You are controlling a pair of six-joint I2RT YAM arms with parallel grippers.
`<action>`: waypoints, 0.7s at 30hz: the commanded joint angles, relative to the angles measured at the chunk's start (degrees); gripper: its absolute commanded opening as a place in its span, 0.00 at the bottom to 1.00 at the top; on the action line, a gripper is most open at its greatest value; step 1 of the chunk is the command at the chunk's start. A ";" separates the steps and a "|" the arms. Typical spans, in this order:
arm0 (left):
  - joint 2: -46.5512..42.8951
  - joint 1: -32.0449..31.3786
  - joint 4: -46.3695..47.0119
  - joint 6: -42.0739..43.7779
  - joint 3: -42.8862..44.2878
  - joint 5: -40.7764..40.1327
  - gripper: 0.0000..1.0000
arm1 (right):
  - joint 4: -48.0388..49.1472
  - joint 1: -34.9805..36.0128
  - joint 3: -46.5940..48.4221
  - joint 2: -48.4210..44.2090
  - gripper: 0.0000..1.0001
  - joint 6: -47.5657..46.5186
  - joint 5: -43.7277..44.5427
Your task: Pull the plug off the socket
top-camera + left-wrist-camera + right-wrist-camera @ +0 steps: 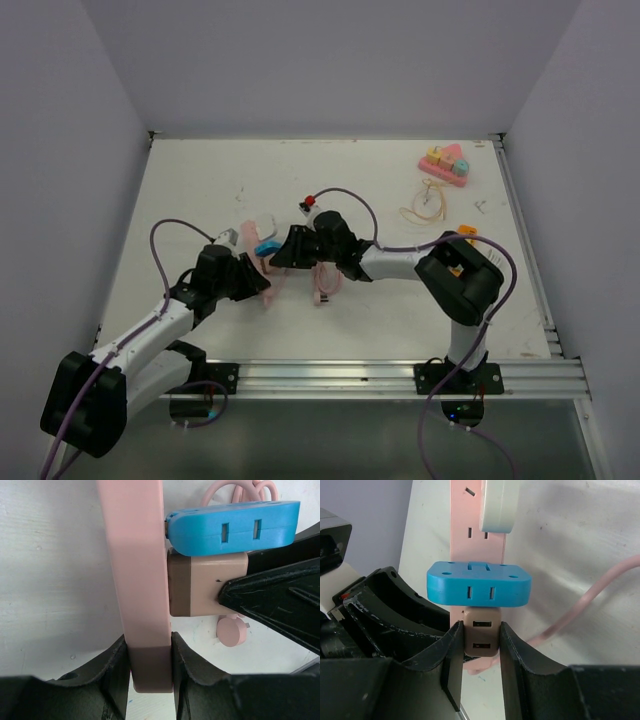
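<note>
Top external: right arm (400,262) bent left, clamping plug (480,632).

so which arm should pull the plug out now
Right. The right gripper is shut on the beige plug, while the left gripper clamps the end of the pink power strip, bracing it.

Your left pincer (150,667) has the near end of the power strip (135,570) between its fingers, and the strip runs straight away from it above the tabletop (50,580). The plug (480,630) sits on the strip just beyond and right of that pincer, between the fingers of your right pincer (481,652). Just past the right pincer's tips a flat adapter (477,585) touches the plug; farther along is a second plug (497,505).
</note>
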 commanded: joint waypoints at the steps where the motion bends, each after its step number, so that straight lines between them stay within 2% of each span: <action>1: -0.35 0.03 -2.23 2.51 2.80 -5.32 0.00 | -0.32 -0.92 -1.92 -3.63 0.00 -3.37 0.95; 8: -0.18 0.03 -4.96 0.58 2.10 -9.88 0.00 | 1.43 -4.87 -5.96 -7.06 0.00 -2.85 -1.77; 21: 3.16 0.03 -9.26 -4.61 2.97 -17.71 0.00 | -2.61 -5.84 -7.46 -10.93 0.00 -3.37 -0.98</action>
